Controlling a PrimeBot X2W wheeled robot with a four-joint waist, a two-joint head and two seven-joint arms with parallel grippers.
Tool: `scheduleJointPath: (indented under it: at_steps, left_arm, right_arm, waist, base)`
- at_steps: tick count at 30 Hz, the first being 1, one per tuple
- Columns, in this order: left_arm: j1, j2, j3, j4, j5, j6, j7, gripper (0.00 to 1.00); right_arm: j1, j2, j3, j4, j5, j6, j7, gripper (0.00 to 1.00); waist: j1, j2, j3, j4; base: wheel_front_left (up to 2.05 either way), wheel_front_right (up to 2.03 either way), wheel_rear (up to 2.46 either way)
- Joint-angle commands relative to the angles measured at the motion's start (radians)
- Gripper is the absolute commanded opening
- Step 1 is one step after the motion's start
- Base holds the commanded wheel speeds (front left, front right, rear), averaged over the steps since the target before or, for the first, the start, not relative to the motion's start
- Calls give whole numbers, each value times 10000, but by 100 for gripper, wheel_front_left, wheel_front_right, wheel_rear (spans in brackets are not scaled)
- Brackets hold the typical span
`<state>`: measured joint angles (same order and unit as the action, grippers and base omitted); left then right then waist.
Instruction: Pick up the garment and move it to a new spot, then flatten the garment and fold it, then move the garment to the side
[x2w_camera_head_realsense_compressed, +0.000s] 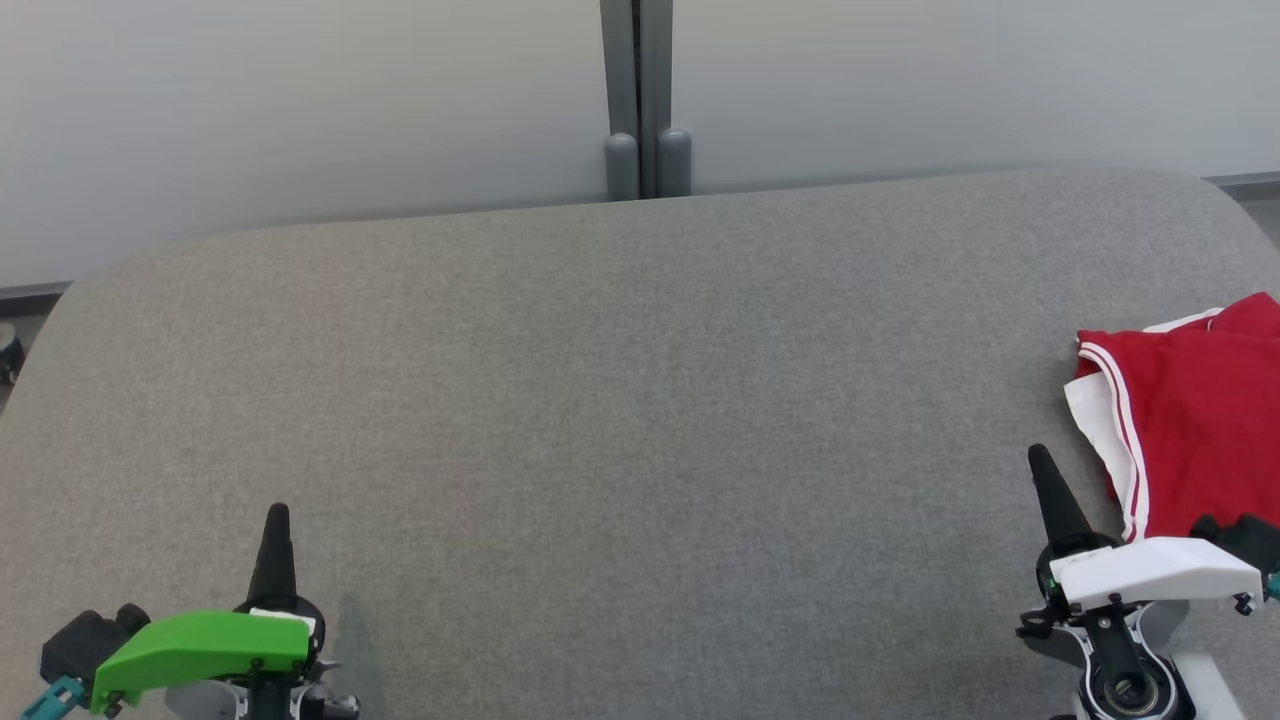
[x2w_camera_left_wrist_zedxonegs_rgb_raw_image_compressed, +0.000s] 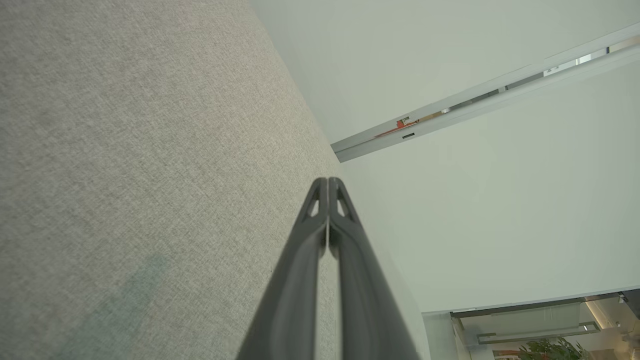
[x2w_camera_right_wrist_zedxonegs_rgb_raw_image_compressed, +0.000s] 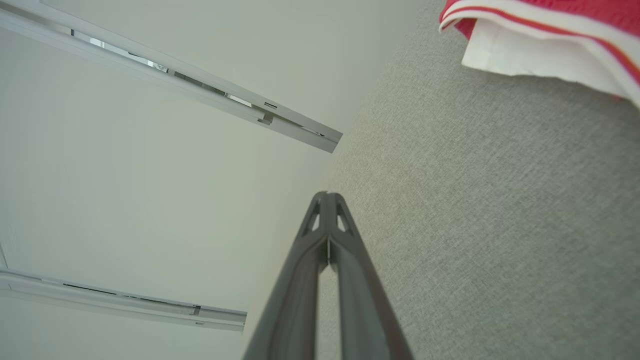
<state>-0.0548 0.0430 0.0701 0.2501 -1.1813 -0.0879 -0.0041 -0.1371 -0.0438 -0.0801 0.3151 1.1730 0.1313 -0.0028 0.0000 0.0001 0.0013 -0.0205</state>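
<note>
Garment (x2w_camera_head_realsense_compressed: 1195, 420), red with white trim, sits bunched at the right edge of the grey surface (x2w_camera_head_realsense_compressed: 600, 400), just beside the right jaws. Both pairs of jaws are pinched closed on nothing, left jaws well apart from it.

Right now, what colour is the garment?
The garment is red with white trim; head view best.

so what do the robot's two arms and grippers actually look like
Both grippers have two long, dark grey fingers tapering to a point, with small triangular cut-outs near the tips. The left gripper carries a bright green cover at its wrist; the right gripper carries a white cover over a black round joint.
</note>
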Motion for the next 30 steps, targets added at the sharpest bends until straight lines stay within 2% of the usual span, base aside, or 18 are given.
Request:
scheduleJointPath:
  at_steps: [1,30]
  left_arm:
    - [-263,73,74,-113,-241,-61,61,0]
    - [-488,93,310,-239,-2614,-122,742,0]
  right_arm:
    - [8,-57,-41,-150,258,-4,70,0]
    - [127,-77,-244,-437,2666,-5,738,0]
  waist:
    - [0,-1,-1,5]
    - [0,-1,-12,109]
  base:
    - [0,0,0]
    - [0,0,0]
